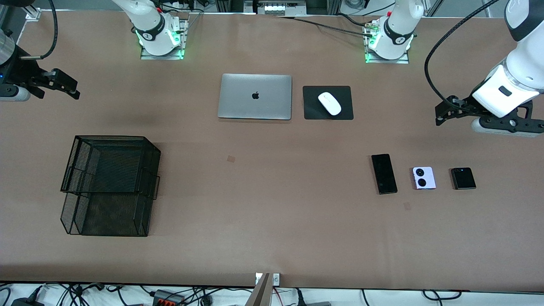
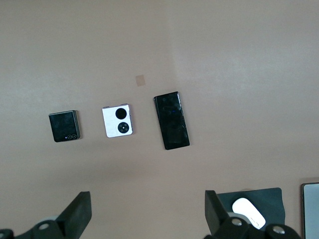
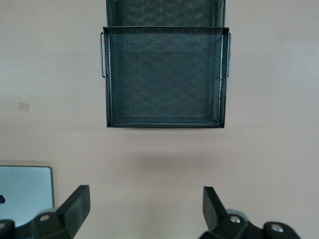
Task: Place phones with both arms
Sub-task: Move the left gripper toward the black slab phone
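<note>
Three phones lie in a row on the brown table toward the left arm's end: a long slim black phone [image 1: 384,174] [image 2: 171,120], a small lilac phone [image 1: 423,177] [image 2: 118,121] with two black circles, and a small squarish black phone [image 1: 463,178] [image 2: 64,126]. My left gripper [image 1: 442,114] [image 2: 148,214] is open and empty, up in the air over bare table beside the phones. My right gripper [image 1: 70,87] [image 3: 146,211] is open and empty, over bare table at the right arm's end of the table.
A black two-tier mesh tray [image 1: 109,183] [image 3: 164,77] stands toward the right arm's end. A closed silver laptop [image 1: 255,96] [image 3: 25,186] and a white mouse [image 1: 329,103] [image 2: 248,212] on a black pad [image 1: 327,103] lie near the bases.
</note>
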